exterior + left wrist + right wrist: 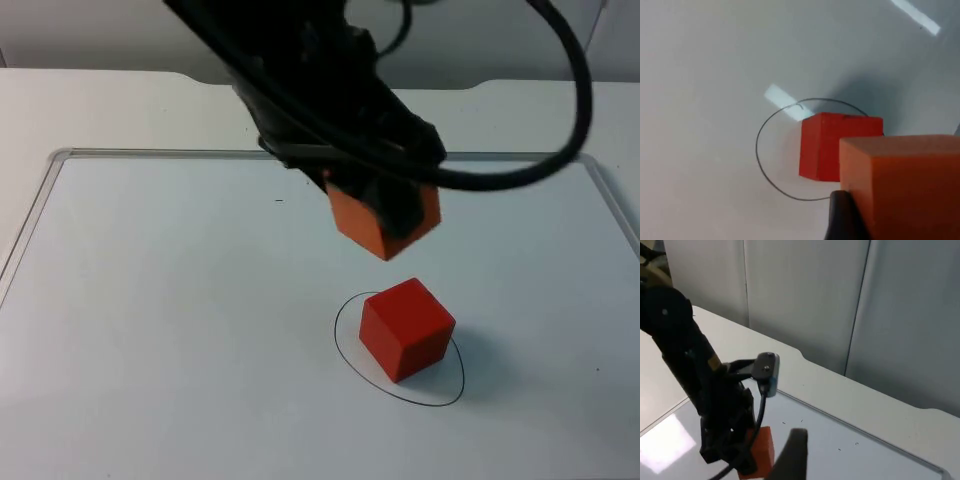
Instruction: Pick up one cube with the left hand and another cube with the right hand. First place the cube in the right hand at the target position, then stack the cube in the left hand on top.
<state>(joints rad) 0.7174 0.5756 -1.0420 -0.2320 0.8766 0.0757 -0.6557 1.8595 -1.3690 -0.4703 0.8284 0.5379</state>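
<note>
Left gripper clenched on orange cube, raised just above and far of red cube inside drawn circle. Right gripper raised, waiting; grip state unclear.

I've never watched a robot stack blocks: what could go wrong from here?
The orange cube held in the left gripper hangs above and off to one side of the red cube in the drawn circle. Released off-centre, or turned differently from the red one, it might tip off or nudge the red cube.

Bright, even overhead light. The red cube casts a soft shadow toward the frame's lower right. Glare patches streak the glossy white table top.
</note>
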